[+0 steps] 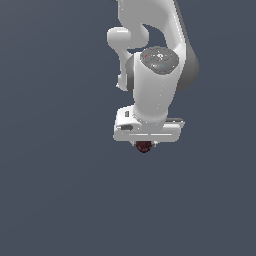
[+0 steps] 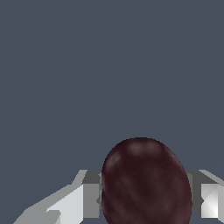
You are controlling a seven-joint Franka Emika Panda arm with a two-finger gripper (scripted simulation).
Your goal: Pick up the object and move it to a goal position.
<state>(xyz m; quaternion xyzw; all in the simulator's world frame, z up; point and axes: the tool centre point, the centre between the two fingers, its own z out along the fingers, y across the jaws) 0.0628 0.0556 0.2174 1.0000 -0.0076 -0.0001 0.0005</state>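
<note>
The object (image 1: 144, 146) is a small dark red, roundish ball that peeks out just below the white hand of the arm in the exterior view. In the wrist view the object (image 2: 146, 183) fills the space between the two grey-white fingers (image 2: 89, 194), which press against both of its sides. My gripper (image 1: 144, 145) is shut on it, and its fingertips are mostly hidden under the hand in the exterior view. No goal marker shows in either view.
A plain dark blue-grey surface (image 1: 55, 190) lies all around and under the arm. The white arm's links (image 1: 155, 75) rise toward the upper edge of the exterior view.
</note>
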